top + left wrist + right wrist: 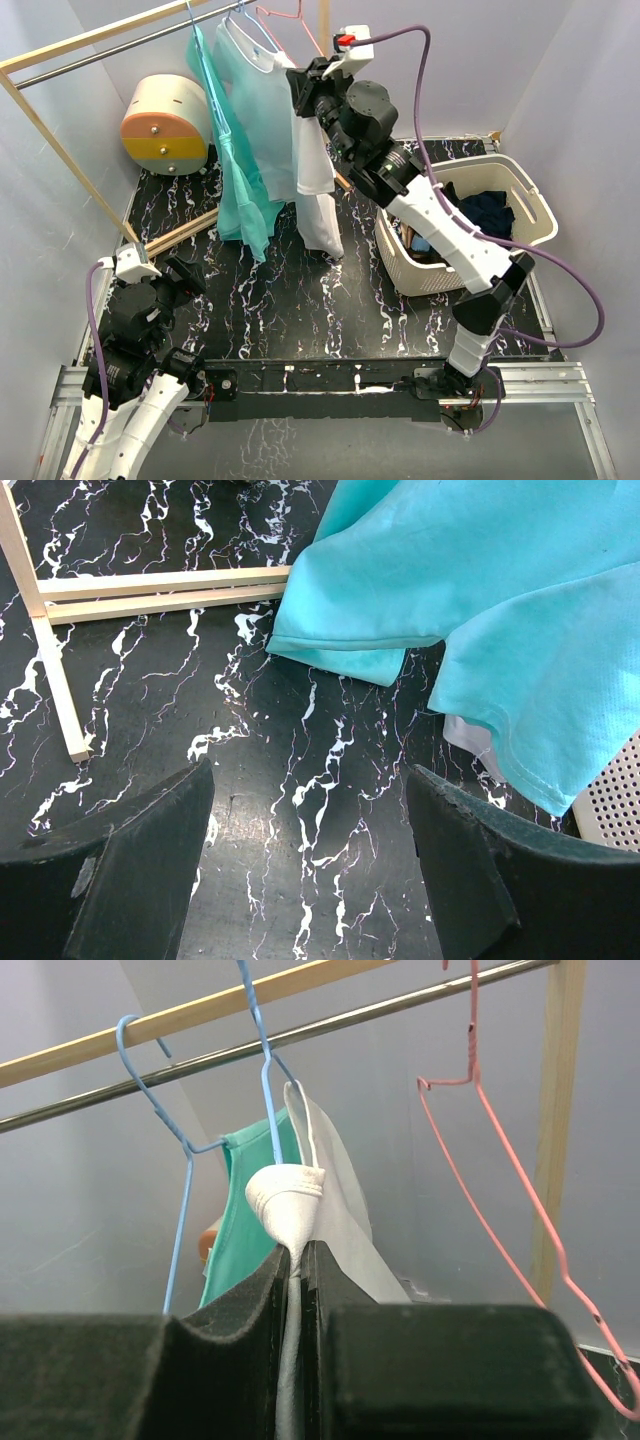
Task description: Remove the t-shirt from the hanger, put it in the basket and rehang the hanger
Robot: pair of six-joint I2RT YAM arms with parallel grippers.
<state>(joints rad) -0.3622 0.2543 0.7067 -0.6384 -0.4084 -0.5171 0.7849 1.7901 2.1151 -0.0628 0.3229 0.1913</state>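
A white t-shirt (316, 170) hangs from a blue wire hanger (243, 25) on the rail at the back. My right gripper (300, 85) is raised beside it and is shut on the shirt's collar. In the right wrist view the white collar (288, 1200) bunches above my shut gripper (298, 1255), just below the blue hanger (262, 1070). A teal garment (240, 150) hangs on another blue hanger (150, 1090) to the left. My left gripper (310, 810) is open and empty, low over the black marble table (300, 290), near the teal garment's hem (480, 610).
An empty pink hanger (500, 1150) hangs to the right on the metal rail (100, 50) of the wooden rack (60, 130). A white laundry basket (530, 205) with dark clothes stands at the right. A round cream, yellow and orange container (165, 125) stands at the back left.
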